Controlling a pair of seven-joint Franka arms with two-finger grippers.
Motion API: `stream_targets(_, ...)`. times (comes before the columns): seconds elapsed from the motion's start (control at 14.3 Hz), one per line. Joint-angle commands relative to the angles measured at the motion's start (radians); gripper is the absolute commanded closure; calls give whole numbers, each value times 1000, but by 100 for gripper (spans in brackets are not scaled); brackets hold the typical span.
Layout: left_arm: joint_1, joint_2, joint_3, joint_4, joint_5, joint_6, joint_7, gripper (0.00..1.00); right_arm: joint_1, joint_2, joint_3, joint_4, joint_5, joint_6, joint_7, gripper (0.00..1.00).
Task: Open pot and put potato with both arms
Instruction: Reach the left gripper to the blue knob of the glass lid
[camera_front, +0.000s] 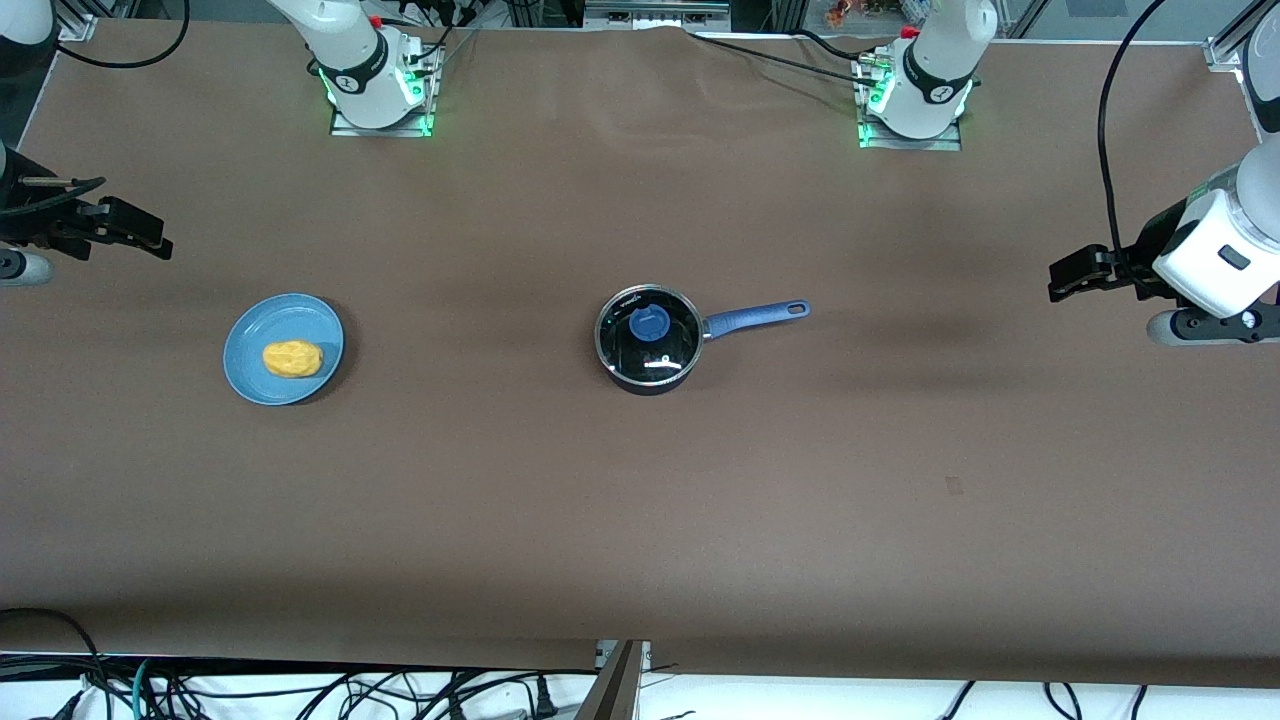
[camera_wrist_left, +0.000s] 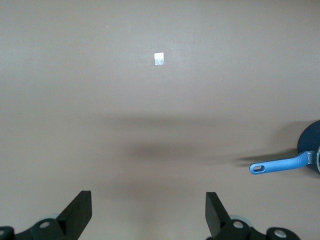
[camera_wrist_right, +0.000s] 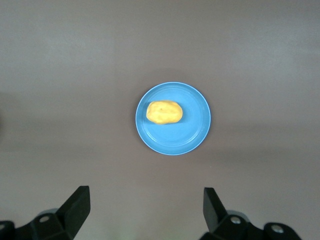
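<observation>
Both end effectors hung wide open and empty: left end effector (camera_front: 1070, 275) and right end effector (camera_front: 140, 235) at opposite counter ends. The lidded pot (camera_front: 648, 340) sat mid-counter, the potato (camera_front: 292, 359) on a blue plate (camera_front: 250, 375); the smooth lid knob (camera_front: 650, 324) could slip.

Your brown table (camera_front: 640, 520) carries two things directly. The lidded pot (camera_front: 647, 340) sits about mid-table, its blue handle (camera_front: 757, 317) pointing to 3 o'clock, toward the left arm's end. At 9 o'clock from it, well apart, the blue plate (camera_front: 252, 368) rests with the potato (camera_front: 292, 359) on it.
</observation>
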Motion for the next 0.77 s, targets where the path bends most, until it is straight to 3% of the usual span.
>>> stream_targets(0.0, 4, -26, 6, -17, -18, -11, 23, 0, -5, -21, 6, -14, 2, -7, 3, 0)
stream_targets(0.35, -25, -14, -10, -16, -24, -11, -24, 0, -5, -21, 6, -15, 2, -9, -4, 0)
stream_targets(0.49, -48, 9, -42, -17, -78, 3, -160, 0, -5, -21, 6, -15, 2, -9, -4, 0)
stream_targets(0.7, -123, 90, -138, -22, -78, 160, -424, 0, -5, -21, 4, -14, 2, -15, -4, 0)
